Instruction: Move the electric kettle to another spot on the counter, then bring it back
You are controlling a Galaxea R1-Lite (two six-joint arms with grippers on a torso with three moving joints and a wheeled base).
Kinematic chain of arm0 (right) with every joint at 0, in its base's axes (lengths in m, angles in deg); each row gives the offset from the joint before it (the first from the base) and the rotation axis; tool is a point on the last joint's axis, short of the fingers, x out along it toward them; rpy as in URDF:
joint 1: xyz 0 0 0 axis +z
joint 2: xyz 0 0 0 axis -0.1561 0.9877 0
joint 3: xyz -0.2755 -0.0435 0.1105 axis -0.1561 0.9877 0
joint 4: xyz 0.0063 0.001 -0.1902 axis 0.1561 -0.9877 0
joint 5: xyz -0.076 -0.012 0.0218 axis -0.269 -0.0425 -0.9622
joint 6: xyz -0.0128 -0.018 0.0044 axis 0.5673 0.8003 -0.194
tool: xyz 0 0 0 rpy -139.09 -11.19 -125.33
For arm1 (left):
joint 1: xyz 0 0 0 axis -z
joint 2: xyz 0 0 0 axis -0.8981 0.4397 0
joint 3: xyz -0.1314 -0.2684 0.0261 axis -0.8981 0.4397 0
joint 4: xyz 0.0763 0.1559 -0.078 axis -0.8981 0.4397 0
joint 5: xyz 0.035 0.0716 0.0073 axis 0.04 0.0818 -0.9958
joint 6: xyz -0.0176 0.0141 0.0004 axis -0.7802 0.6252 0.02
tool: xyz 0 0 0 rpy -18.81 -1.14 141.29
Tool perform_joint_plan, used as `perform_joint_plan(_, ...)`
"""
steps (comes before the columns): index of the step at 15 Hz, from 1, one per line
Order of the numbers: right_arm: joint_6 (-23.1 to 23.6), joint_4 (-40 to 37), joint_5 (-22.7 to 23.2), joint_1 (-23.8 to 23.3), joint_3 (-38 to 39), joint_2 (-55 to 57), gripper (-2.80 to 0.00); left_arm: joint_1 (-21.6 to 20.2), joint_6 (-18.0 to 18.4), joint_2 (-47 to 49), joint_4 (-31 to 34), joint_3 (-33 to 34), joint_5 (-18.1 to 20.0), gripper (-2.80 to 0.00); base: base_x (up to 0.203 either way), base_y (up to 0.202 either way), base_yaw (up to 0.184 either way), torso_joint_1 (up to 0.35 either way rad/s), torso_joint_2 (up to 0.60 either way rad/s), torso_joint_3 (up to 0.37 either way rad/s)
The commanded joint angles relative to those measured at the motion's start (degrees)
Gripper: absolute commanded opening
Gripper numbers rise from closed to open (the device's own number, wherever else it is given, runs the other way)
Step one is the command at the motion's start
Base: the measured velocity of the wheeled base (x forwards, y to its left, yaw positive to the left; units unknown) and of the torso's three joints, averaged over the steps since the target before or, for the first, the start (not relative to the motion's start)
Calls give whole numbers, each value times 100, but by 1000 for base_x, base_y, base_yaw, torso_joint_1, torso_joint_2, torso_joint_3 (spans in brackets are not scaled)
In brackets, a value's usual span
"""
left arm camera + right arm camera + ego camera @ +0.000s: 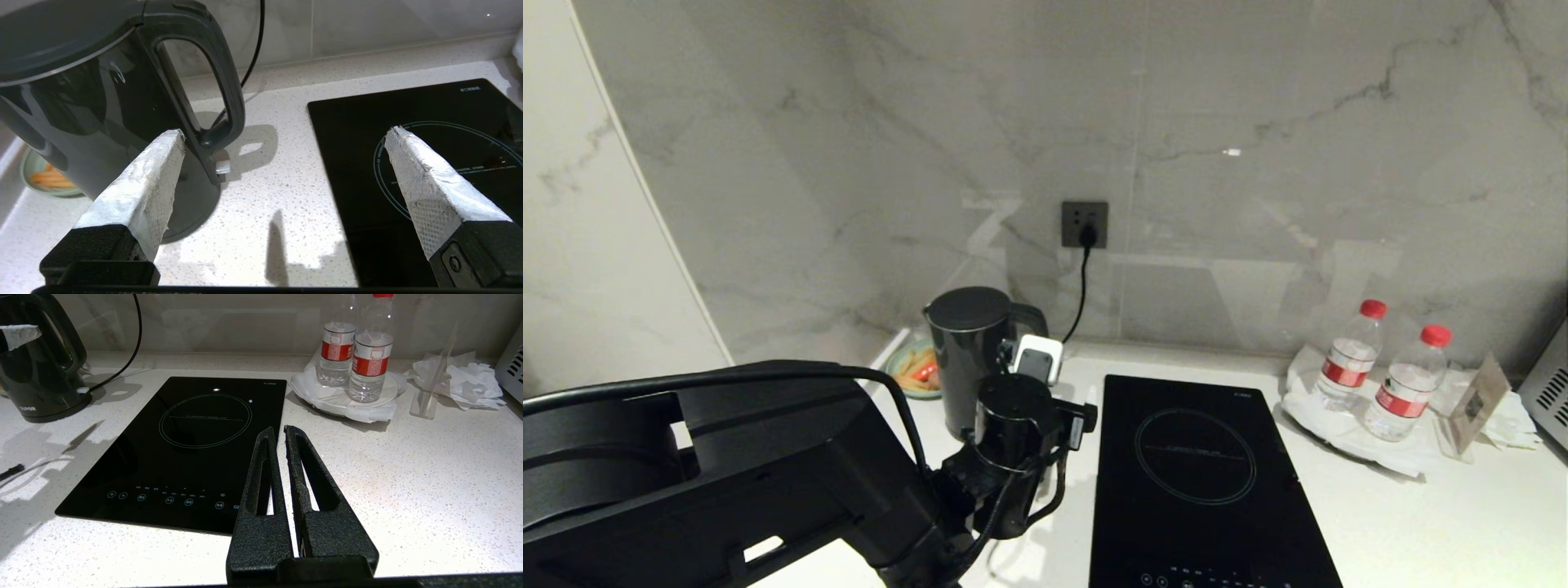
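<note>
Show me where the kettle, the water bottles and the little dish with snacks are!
electric kettle (968, 359), head view, on its black body.
water bottles (1349, 356), head view, on the nearer bottle's red label.
snack dish (907, 371), head view, on its green rim.

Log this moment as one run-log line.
stage: approaching kettle handle | left gripper: open, empty, beside electric kettle | right gripper: shut, parked | kettle: upright on counter

The left arm (768, 465) hides the electric kettle (968, 359)'s base.
</note>
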Motion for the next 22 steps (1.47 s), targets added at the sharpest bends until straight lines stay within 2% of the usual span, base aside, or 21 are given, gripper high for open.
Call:
perform_joint_plan(1,0,-2,2,0,0,9,-280,-1,-35,36,-41,9,-20,0,0,0,0,0,0,0)
perform_joint_plan(4,0,-2,2,0,0,9,-280,-1,-131,27,-32,80,-20,0,0,0,0,0,0,0)
perform_joint_plan(5,0,-2,2,0,0,2,-280,-1,-131,45,-19,55,-20,-280,0,0,0,0,0,0)
perform_joint_plan(22,0,-2,2,0,0,9,-280,78,-290,168,3,8,-11,-280,0,0,0,0,0,0)
